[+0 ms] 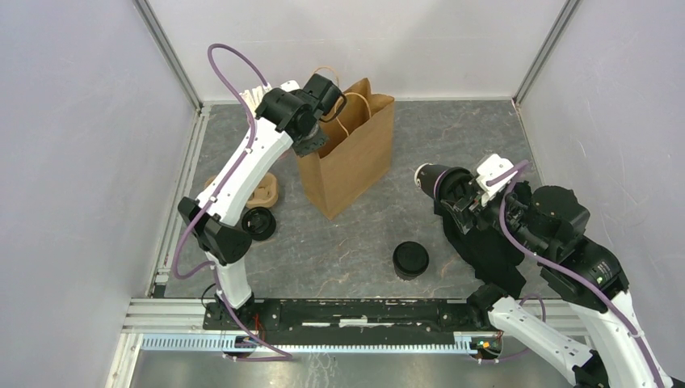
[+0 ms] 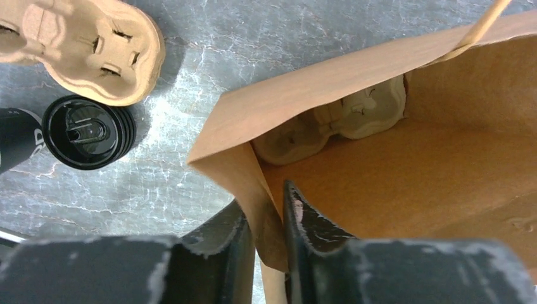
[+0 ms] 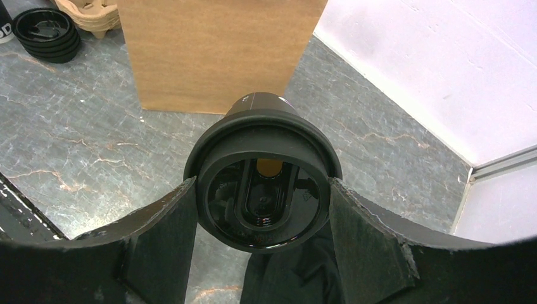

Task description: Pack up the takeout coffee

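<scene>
My right gripper [image 1: 449, 187] is shut on a dark takeout coffee cup [image 1: 433, 178] with a black lid, held on its side above the table to the right of the brown paper bag [image 1: 349, 158]. In the right wrist view the lid [image 3: 263, 183] sits between my fingers [image 3: 164, 228], facing the camera. A second lidded cup [image 1: 410, 260] stands on the table in front of the bag. My left gripper [image 1: 338, 99] is shut on the bag's top rim [image 2: 269, 209] and holds the bag open. A cardboard cup carrier [image 2: 335, 120] lies inside the bag.
More cardboard carriers [image 1: 266, 192] and a stack of black lids [image 1: 258, 222] lie left of the bag by the left arm. A dark cup [image 2: 16, 136] shows partly beside the lids. A black cloth [image 1: 493, 250] lies under the right arm. Walls enclose the table.
</scene>
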You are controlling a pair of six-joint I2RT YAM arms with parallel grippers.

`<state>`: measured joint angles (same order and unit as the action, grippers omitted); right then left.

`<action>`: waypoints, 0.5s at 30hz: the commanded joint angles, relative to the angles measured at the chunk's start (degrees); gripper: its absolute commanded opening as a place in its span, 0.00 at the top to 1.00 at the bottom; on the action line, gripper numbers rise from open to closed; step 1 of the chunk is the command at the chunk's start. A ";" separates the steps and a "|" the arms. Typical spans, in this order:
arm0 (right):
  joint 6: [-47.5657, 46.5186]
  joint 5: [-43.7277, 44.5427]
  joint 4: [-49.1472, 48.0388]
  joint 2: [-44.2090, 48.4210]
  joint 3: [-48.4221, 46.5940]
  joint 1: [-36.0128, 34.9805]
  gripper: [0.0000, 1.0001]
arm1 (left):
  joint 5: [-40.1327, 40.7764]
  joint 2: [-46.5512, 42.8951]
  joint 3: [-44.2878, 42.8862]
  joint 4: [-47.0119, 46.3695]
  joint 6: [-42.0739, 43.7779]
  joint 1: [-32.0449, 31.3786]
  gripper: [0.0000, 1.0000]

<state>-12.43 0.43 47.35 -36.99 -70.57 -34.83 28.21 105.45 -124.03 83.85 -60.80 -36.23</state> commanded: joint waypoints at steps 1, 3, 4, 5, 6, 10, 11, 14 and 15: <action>-2.34 1.20 -1.35 -1.93 -2.94 0.02 0.82 | 0.60 -0.37 -2.88 -2.55 4.35 0.11 0.77; -3.31 1.33 -1.05 -3.35 -4.53 0.10 0.82 | 1.39 -2.10 -1.50 -5.02 8.13 0.10 0.93; -3.59 1.32 -0.91 -3.88 -5.22 0.06 0.82 | 2.00 -3.53 -0.12 -6.91 10.00 0.10 0.97; -3.80 1.31 -1.00 -4.41 -5.91 0.05 0.82 | 2.40 -5.25 1.66 -9.09 12.30 0.10 0.98; -4.06 1.17 -1.19 -4.74 -6.43 0.02 0.82 | 2.16 -7.29 4.25 -13.31 15.29 0.10 0.98; -5.59 -0.26 -2.78 -5.72 -8.12 0.06 0.82 | -3.51 -17.86 18.22 -31.43 27.43 0.06 0.98; -6.05 -1.03 -3.13 -5.98 -8.61 0.06 0.83 | -6.13 -20.98 21.80 -35.44 29.91 0.10 0.98; -6.97 -3.80 -4.19 -6.47 -9.75 -0.02 0.83 | -11.55 -26.72 30.92 -45.19 34.58 0.10 0.98; -7.12 -4.63 -4.60 -6.73 -10.05 0.01 0.83 | -12.83 -28.31 33.69 -47.71 35.30 0.10 0.98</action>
<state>-17.12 -0.82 47.11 -43.22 -77.38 -34.83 22.15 84.47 -97.38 54.83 -36.42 -36.18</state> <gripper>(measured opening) 0.741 0.028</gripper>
